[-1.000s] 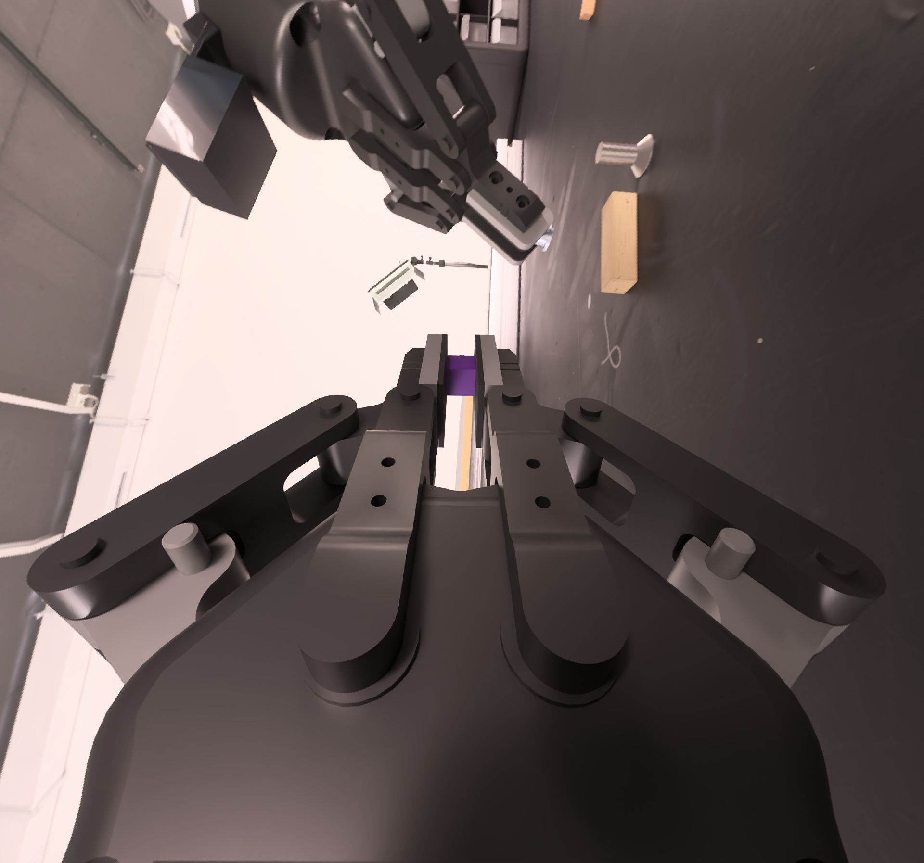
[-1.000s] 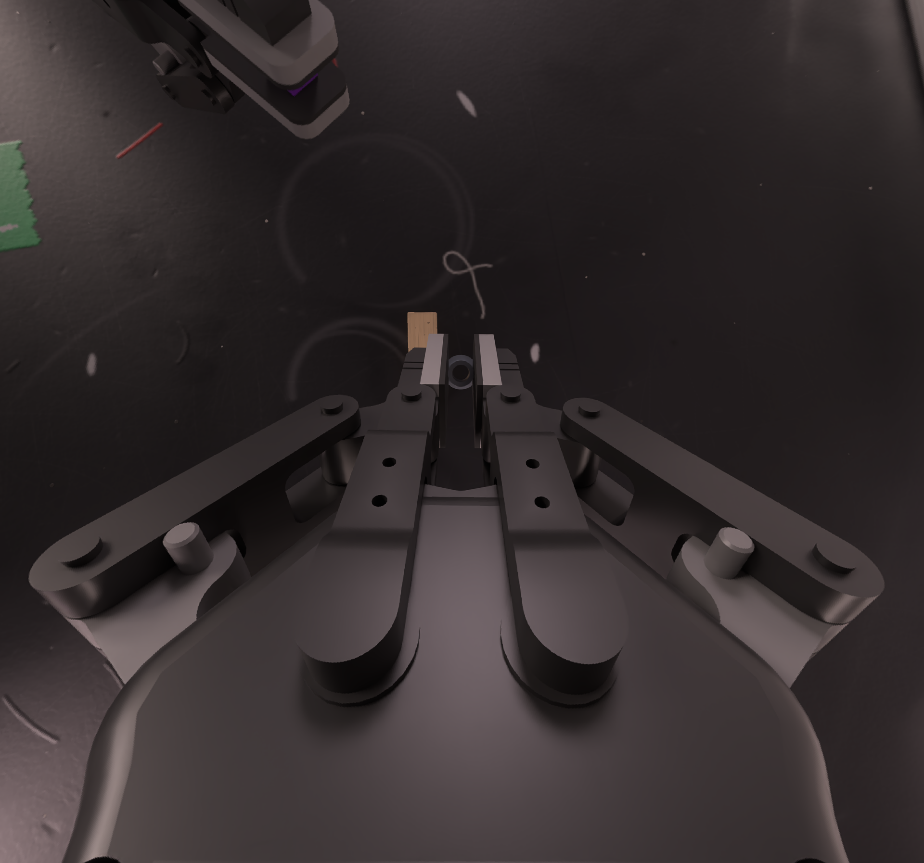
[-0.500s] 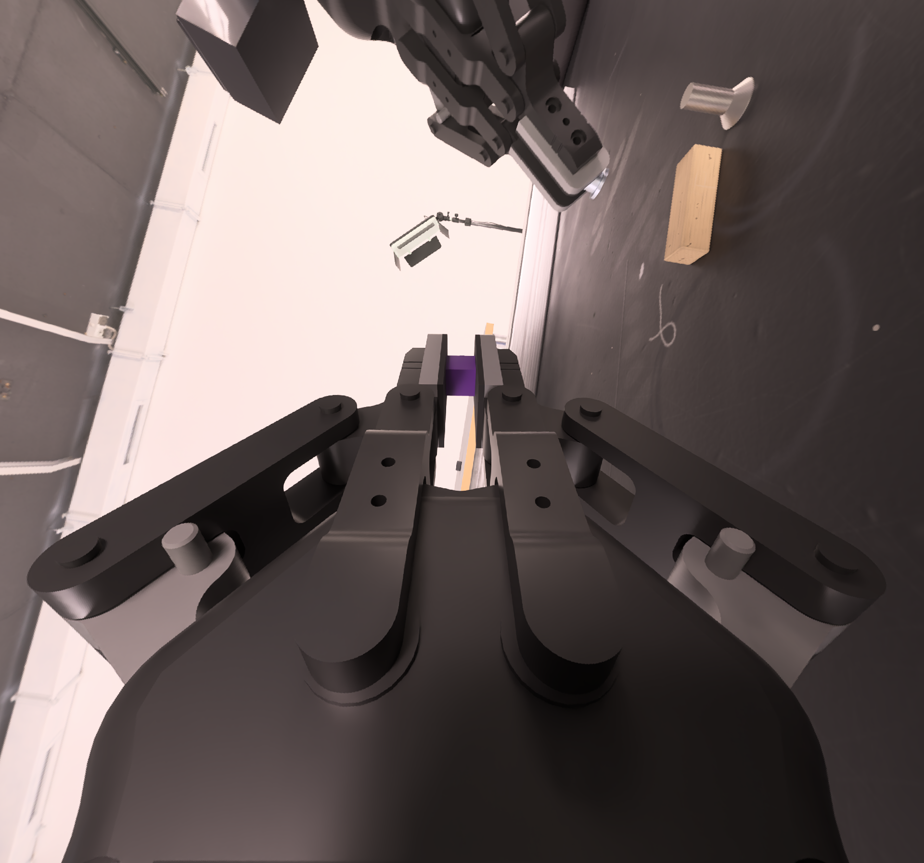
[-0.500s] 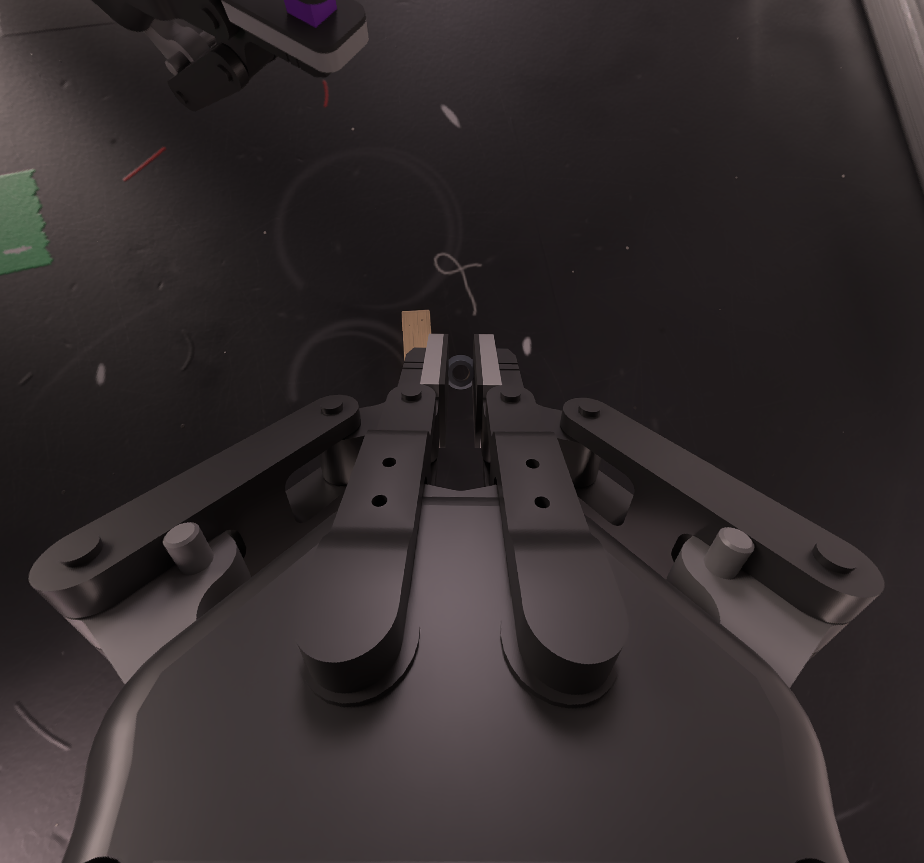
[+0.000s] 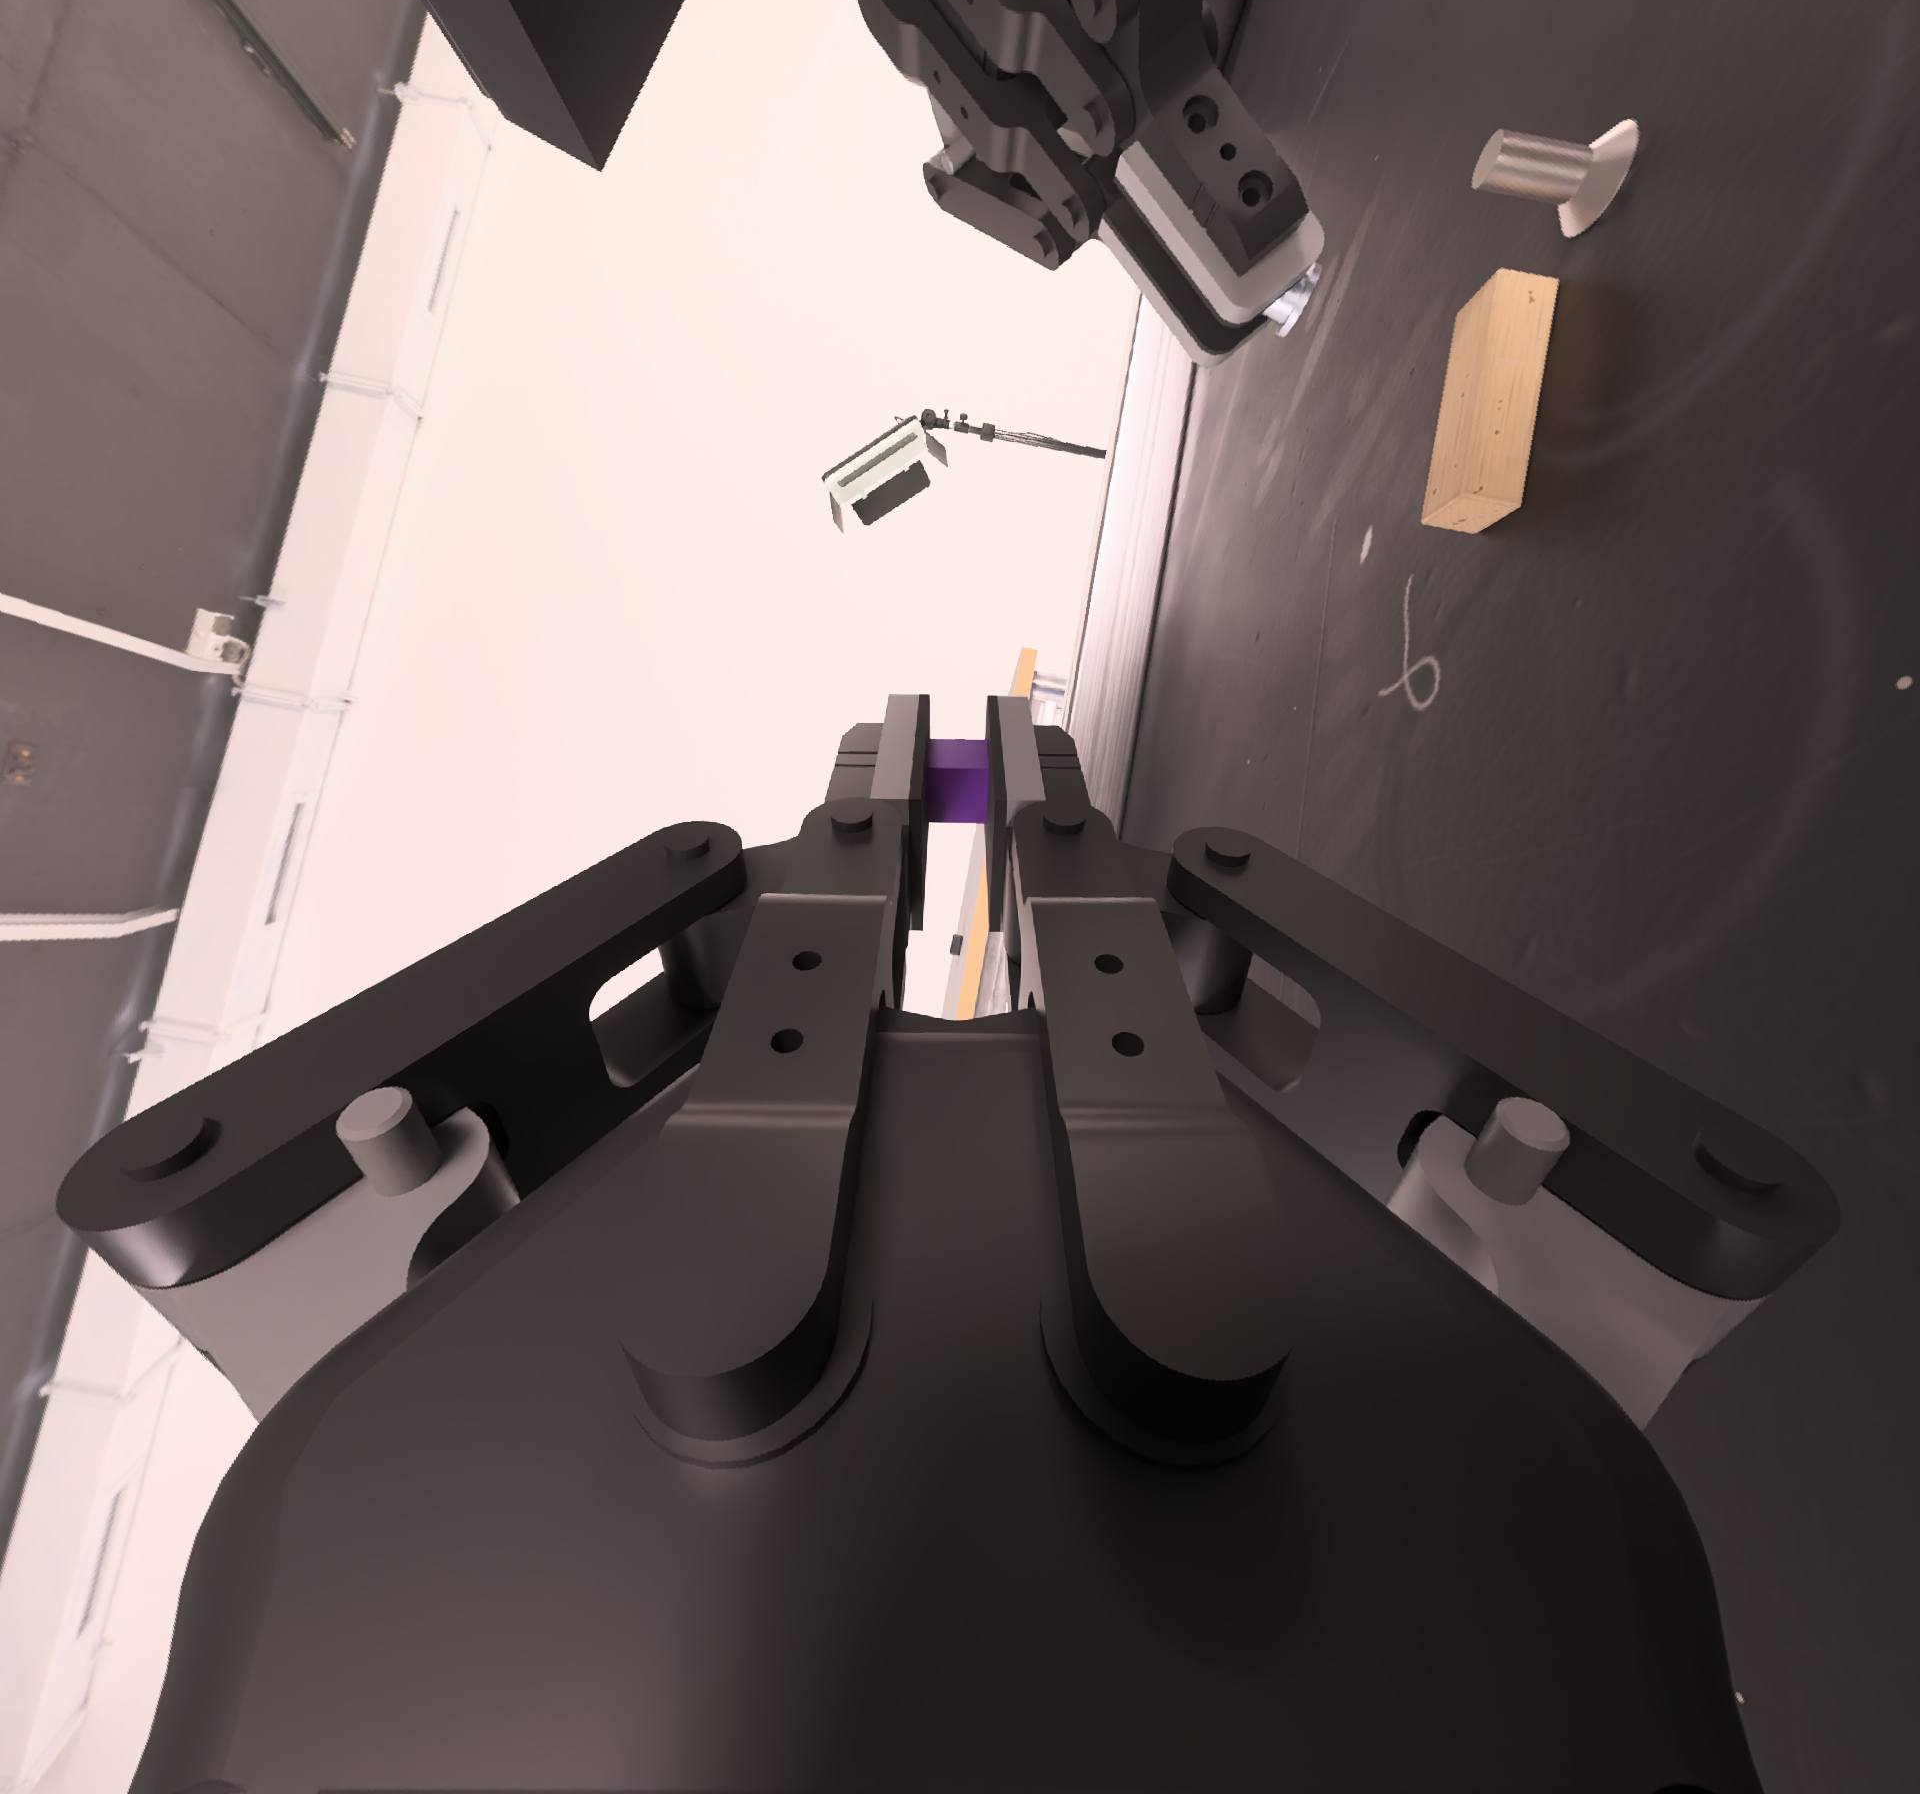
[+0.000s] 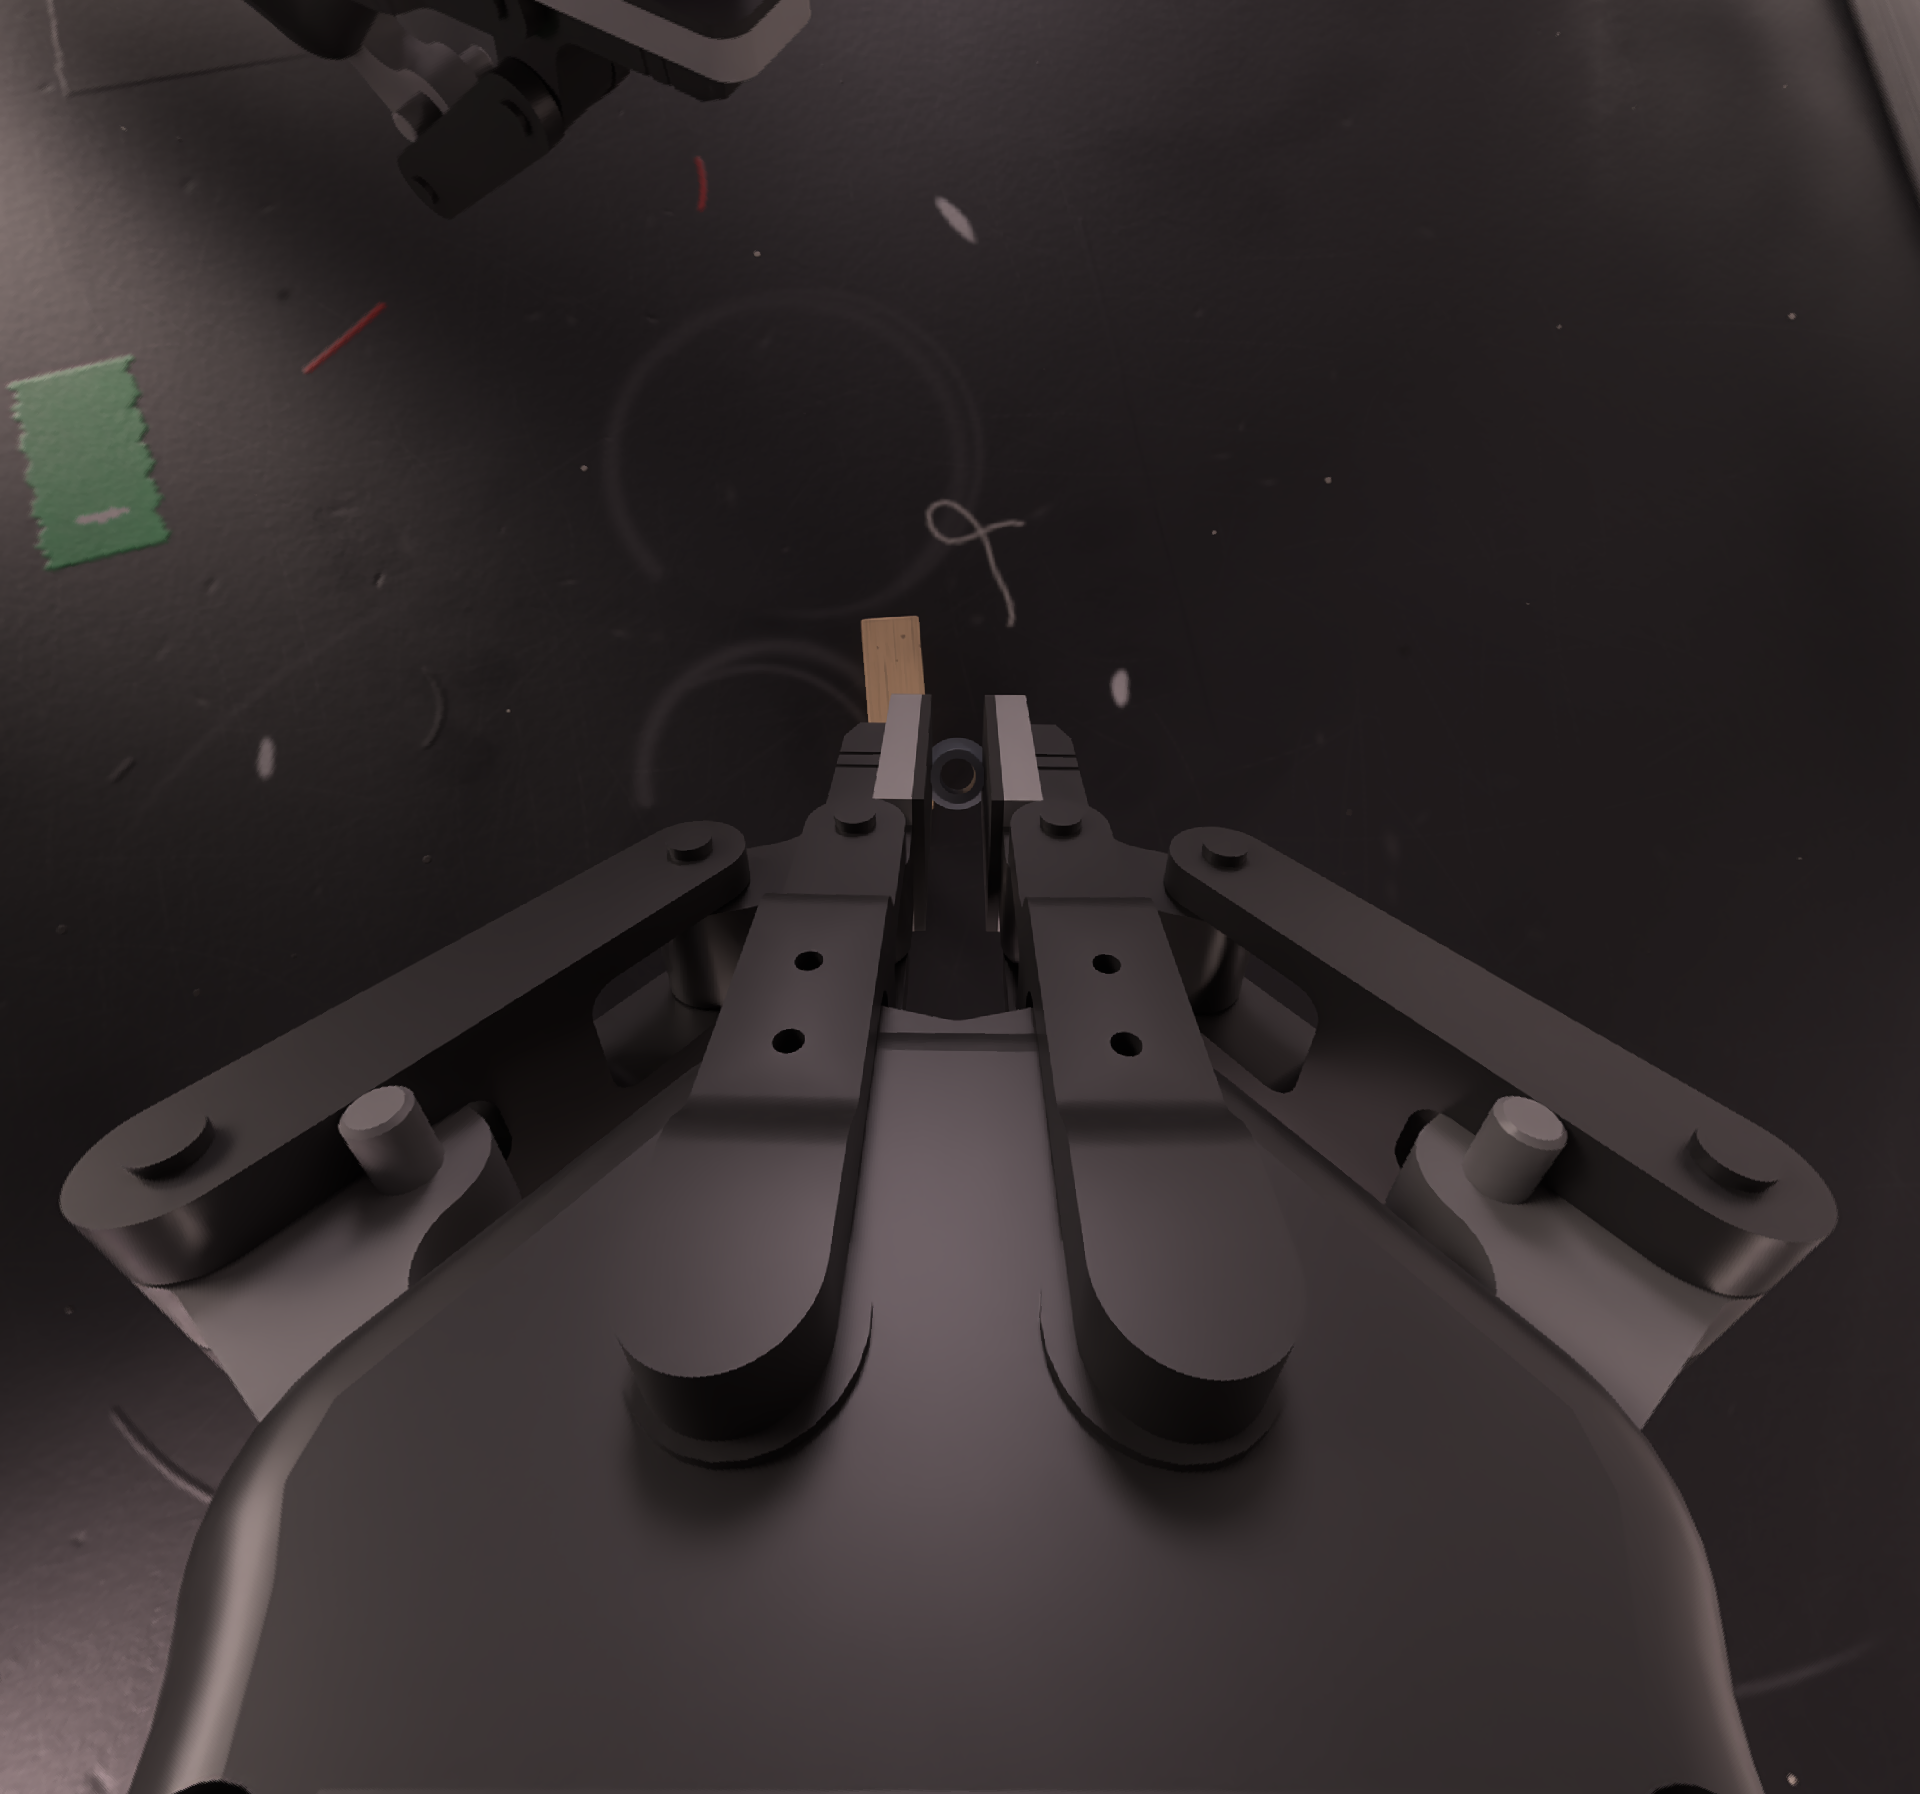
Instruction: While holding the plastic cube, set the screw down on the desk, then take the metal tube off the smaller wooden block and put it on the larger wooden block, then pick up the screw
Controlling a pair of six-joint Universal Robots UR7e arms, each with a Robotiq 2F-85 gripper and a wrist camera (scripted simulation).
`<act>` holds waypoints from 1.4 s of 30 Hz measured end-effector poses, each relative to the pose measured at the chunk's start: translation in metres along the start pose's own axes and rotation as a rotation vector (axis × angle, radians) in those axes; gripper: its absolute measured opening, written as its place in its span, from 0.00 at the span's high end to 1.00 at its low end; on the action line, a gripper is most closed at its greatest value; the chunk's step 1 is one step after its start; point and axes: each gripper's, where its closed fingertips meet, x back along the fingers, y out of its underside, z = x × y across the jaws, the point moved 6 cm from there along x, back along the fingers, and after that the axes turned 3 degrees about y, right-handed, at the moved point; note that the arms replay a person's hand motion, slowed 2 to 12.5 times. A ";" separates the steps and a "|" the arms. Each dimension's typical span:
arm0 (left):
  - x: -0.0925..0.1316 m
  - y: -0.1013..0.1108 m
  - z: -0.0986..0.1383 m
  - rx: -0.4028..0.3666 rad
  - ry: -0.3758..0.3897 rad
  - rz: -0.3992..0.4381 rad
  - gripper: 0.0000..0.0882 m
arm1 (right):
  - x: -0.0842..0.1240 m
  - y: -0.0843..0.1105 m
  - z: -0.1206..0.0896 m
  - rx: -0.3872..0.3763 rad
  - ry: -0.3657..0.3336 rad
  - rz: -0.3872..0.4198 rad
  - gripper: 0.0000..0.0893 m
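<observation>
The metal tube (image 6: 955,776) is clamped end-on in the right gripper (image 6: 957,749); a wooden block (image 6: 892,668) lies just beyond its left finger. The tube should be lowered level onto the block before release. The plastic cube (image 5: 957,780) is pinched by the left gripper (image 5: 955,757). Beyond, the screw (image 5: 1555,175) rests on the dark, scuffed desk (image 6: 1455,497); a pale wall is seen past its edge.

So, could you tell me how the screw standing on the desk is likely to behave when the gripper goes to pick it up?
The screw stands upright on its head on the desk, so it may tip over if nudged. Its wide flat head would probably help to keep it steady. The smooth metal looks rigid but possibly slippery, so gripping across the shank seems safest.
</observation>
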 end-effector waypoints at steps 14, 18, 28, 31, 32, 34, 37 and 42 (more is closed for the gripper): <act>-0.001 0.001 0.000 0.012 0.010 -0.004 0.89 | -0.004 0.001 -0.008 -0.002 -0.045 0.010 0.90; -0.001 0.002 0.001 0.013 0.013 -0.004 0.89 | -0.007 0.001 -0.009 0.006 -0.050 -0.001 0.90; -0.001 0.001 0.002 0.010 0.023 0.001 0.89 | -0.016 -0.001 -0.015 0.039 -0.061 -0.033 0.90; -0.001 0.001 0.002 0.008 0.026 0.003 0.89 | -0.020 -0.002 -0.016 0.053 -0.062 -0.041 0.90; -0.001 0.001 0.003 0.007 0.027 0.003 0.89 | -0.021 -0.002 -0.017 0.058 -0.061 -0.044 0.90; -0.001 0.001 0.003 0.006 0.029 0.004 0.89 | -0.023 -0.003 -0.018 0.069 -0.060 -0.051 0.90; -0.001 0.001 0.003 0.004 0.033 0.006 0.89 | -0.026 -0.004 -0.019 0.085 -0.055 -0.062 0.90; -0.001 0.000 0.004 0.001 0.038 0.007 0.89 | -0.029 -0.006 -0.021 0.111 -0.040 -0.083 0.90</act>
